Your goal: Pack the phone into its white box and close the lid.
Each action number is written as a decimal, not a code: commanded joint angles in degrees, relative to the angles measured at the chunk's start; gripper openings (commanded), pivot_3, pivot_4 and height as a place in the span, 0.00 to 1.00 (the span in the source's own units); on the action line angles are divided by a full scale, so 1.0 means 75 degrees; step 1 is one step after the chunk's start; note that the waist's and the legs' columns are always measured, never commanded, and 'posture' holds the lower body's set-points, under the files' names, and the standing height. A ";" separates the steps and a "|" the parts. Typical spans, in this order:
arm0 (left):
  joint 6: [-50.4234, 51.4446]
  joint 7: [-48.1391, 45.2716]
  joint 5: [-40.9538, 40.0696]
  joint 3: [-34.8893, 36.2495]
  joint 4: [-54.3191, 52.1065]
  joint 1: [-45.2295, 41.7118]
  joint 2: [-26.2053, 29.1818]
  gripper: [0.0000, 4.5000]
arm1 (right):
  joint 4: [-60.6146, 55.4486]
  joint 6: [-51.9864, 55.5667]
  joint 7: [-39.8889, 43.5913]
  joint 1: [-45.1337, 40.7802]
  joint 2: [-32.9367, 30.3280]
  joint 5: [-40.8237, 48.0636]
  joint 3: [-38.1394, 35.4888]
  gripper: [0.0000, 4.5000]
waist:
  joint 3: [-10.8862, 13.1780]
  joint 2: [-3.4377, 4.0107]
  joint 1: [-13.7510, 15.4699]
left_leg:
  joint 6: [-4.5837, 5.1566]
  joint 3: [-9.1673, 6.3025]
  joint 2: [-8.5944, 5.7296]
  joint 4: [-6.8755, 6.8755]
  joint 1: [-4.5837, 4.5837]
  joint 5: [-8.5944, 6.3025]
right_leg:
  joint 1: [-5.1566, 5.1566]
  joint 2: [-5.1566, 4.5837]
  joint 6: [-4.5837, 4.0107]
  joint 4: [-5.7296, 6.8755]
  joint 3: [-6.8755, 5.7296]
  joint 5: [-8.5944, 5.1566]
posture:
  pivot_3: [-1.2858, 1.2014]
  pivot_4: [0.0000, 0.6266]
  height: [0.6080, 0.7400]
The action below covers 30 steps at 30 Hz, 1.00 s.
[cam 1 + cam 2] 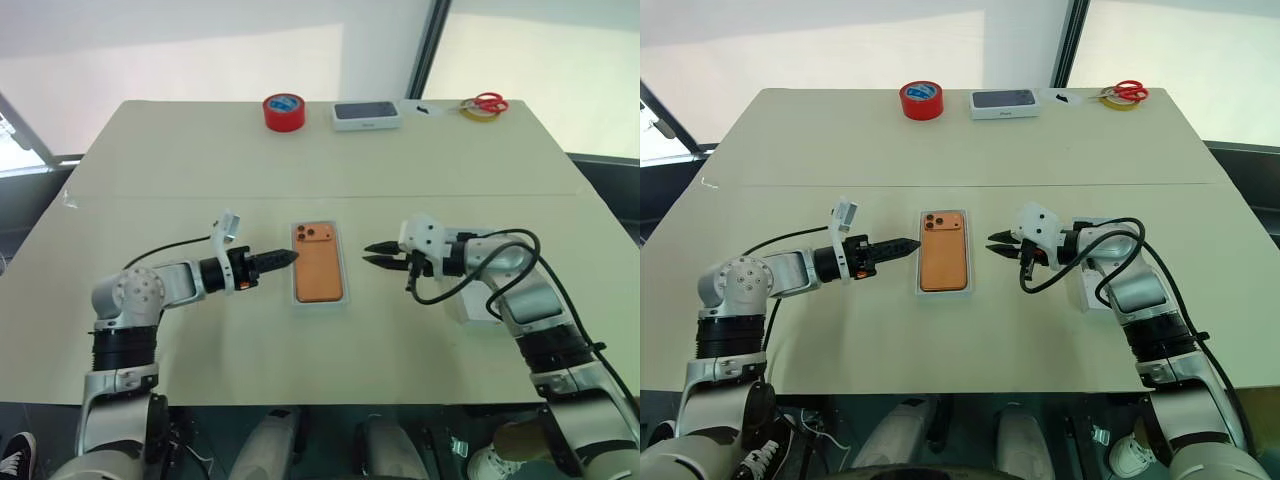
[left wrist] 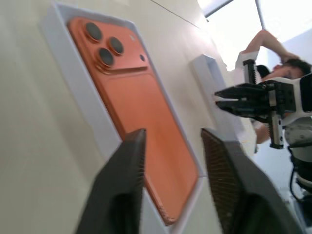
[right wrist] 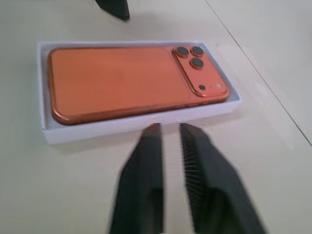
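Lying boxed between both pincers, the phone (image 1: 318, 262)

No text, label or number can be read anywhere

Shallow white rectangular lid (image 1: 1087, 285): largely hidden behind the right arm. Closed white box's dark top picture (image 1: 365, 110): too small to read.

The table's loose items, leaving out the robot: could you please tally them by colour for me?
Orange: 1, the phone
Red: 2, the tape roll and the scissors
White: 3, the white box around the phone, the lid beside the right arm, the closed box
Yellow: 1, the ring under the scissors
Total: 7
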 commanded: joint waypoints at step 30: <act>-0.4352 -0.2001 0.4505 -0.4029 0.2352 -0.1401 -0.1903 0.01 | -0.0633 0.0048 -0.0332 0.0940 -0.0822 -0.0675 -0.0305 0.00 | 0.0004 0.0017 0.0632 | 0.0023 -0.0003 -0.0040 0.0018 -0.0006 -0.0013 | 0.0029 -0.0032 0.0001 -0.0029 -0.0010 0.0000 | 0.52 0.24 0.97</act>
